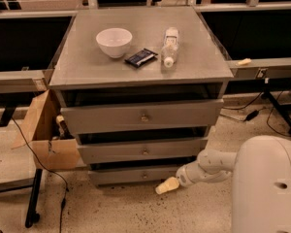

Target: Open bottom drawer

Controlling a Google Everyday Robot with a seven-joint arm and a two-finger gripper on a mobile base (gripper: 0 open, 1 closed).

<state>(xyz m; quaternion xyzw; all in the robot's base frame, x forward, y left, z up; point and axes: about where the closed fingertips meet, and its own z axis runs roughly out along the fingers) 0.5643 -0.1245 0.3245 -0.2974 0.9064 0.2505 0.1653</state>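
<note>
The bottom drawer point(131, 174) is the narrowest grey front, lowest of three in the cabinet, with a small brassy knob point(144, 175) at its centre. It looks pushed in. My gripper point(166, 186) is the cream-coloured tip of the white arm, low near the floor, just right of and slightly below the knob, close to the drawer front. The mid-sized drawer point(143, 150) and the widest top drawer point(143, 116) sit above it.
On the cabinet top point(87, 67) lie a white bowl point(114, 41), a dark packet point(141, 57) and a plastic bottle point(169, 46). An open cardboard box point(46, 135) stands at the cabinet's left. Cables and a stand leg point(34, 198) cross the floor at left.
</note>
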